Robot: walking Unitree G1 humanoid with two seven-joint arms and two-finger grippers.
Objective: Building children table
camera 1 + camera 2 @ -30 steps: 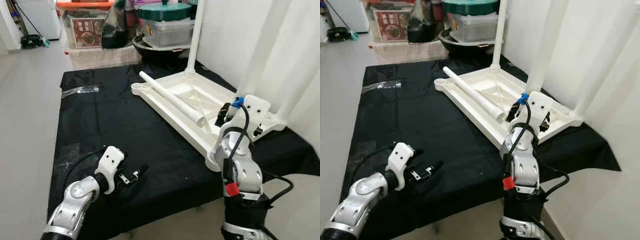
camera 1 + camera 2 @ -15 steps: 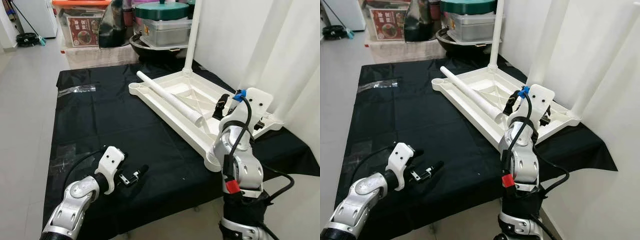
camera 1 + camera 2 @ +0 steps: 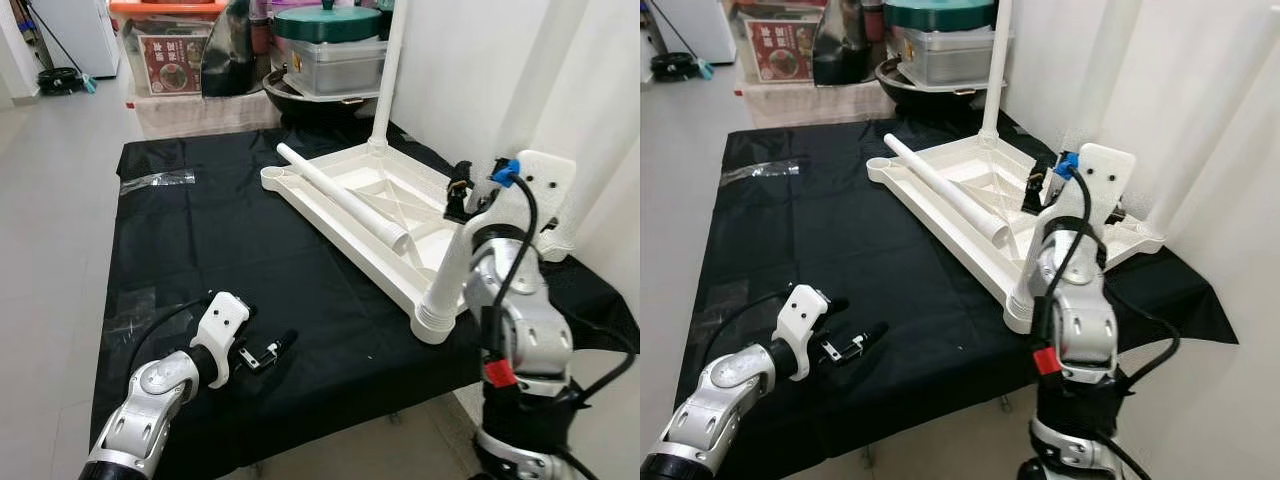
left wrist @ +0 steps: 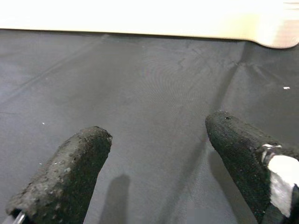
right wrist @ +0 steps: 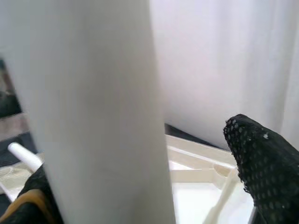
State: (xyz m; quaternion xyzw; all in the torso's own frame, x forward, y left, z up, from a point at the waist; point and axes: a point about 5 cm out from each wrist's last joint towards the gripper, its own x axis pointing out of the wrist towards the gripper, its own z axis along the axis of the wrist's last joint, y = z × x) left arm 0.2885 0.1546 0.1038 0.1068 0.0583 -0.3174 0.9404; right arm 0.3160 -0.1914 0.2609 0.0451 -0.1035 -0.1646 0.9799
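The white tabletop (image 3: 400, 215) lies upside down on a black cloth (image 3: 220, 250). One leg (image 3: 386, 70) stands upright at its far corner. A loose leg (image 3: 340, 195) lies across it. Another leg (image 3: 452, 270) rises, slightly tilted, from the near corner socket (image 3: 432, 322). Around it my right gripper (image 3: 464, 188) stands open. In the right wrist view the leg (image 5: 93, 107) runs between the fingers, with a gap before one finger (image 5: 261, 158). Low over the cloth near the front edge, my left gripper (image 3: 272, 350) is open and holds nothing; its fingers (image 4: 70, 163) point at the tabletop's edge (image 4: 140, 18).
Storage boxes and a large pot (image 3: 325, 45) are stacked on a covered stand behind the cloth. A clear plastic bag (image 3: 160, 180) lies at the cloth's far left. White curtains (image 3: 570, 90) hang along the right. Grey floor (image 3: 50, 200) runs down the left side.
My right arm has swung up and to the right, uncovering the leg that stands in the near corner socket. The left arm has stayed put.
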